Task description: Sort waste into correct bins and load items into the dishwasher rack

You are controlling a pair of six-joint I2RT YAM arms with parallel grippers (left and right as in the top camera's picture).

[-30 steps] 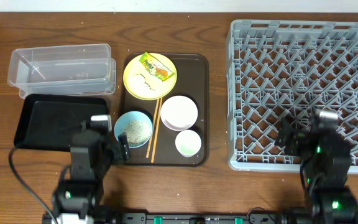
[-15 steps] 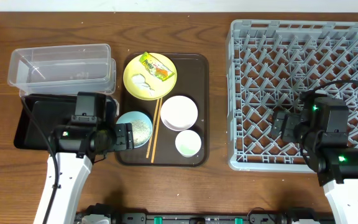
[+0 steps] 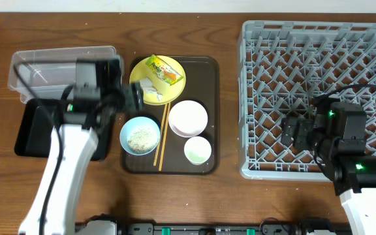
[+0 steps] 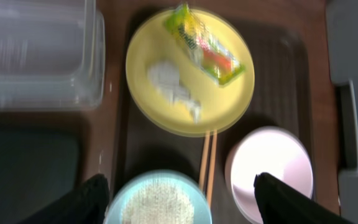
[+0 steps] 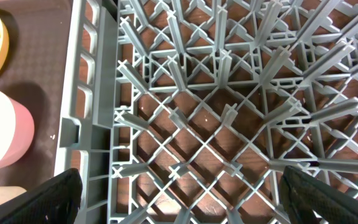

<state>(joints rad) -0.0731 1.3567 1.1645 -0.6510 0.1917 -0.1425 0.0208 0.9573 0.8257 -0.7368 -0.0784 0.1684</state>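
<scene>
The yellow plate holds the yellow-green wrapper and whitish scraps. The white bowl, small white cup, light blue bowl with rice scraps and the chopsticks lie on the brown tray. My left gripper is open and empty above the plate's left edge. In the left wrist view its fingers straddle the blue bowl, with the plate and wrapper beyond. My right gripper is open and empty over the grey rack; its fingers hover above the lattice.
The clear box stands at the back left, and the black tray lies in front of it. The dark brown serving tray sits between them and the rack. The left arm crosses over the black tray.
My left gripper has moved away from beside the blue bowl, back towards the yellow plate. My right gripper shifted slightly over the rack's front left, then barely moved.
</scene>
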